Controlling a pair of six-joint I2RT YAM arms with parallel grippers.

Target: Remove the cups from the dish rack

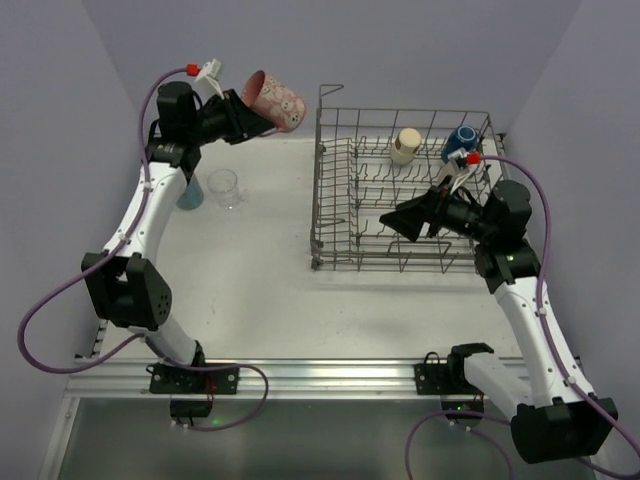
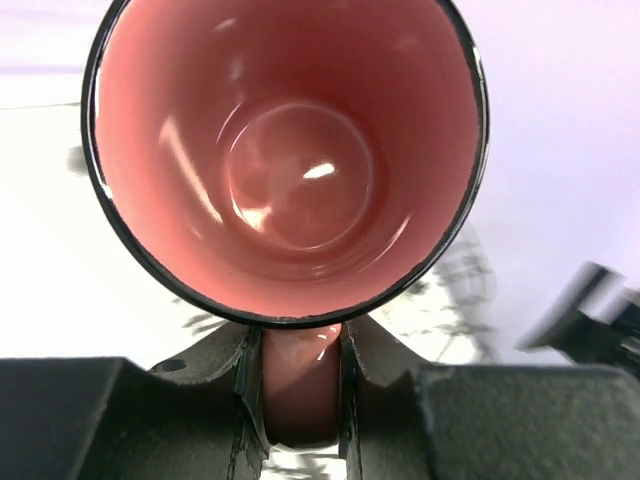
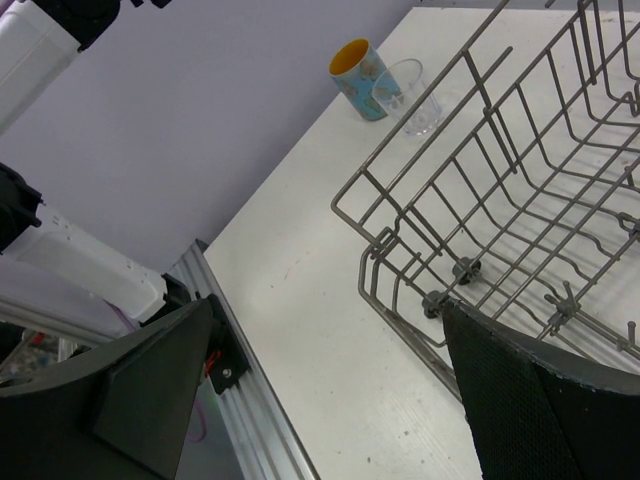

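While the left gripper point(image 1: 246, 108) hangs raised over the far-left part of the table point(image 1: 260, 300), it is clamped on the pink cup point(image 1: 276, 99). The cup lies tilted on its side in the air, mouth toward the wrist and base toward the dish rack point(image 1: 322, 190). In the left wrist view the left gripper point(image 2: 300, 390) has its fingers point(image 2: 250, 385) closed to a narrow gap on a slim pink part just below the dark rim of the pink cup point(image 2: 290, 150). That part is the handle. The cup interior looks glossy and holds nothing.

The right gripper point(image 1: 402, 220) hovers over the near-right part of the rack, jaws spread wide, nothing between them. The right wrist view agrees: the right gripper point(image 3: 330, 400) has both fingers point(image 3: 130, 400) far apart, and a corner of the dish rack point(image 3: 480, 200) shows between them.

Cup positions:
- Beige cup point(image 1: 405, 145) stands in the rack at the far side.
- Dark blue mug point(image 1: 460, 143) sits in the rack's far-right corner.
- Light blue mug point(image 1: 190, 192) stands on the table well left of the rack, and its orange inside shows in the right wrist view point(image 3: 360, 78).
- Clear glass point(image 1: 224, 188) stands upright just right of that mug and looks almost touching it from the right wrist point(image 3: 408, 95).
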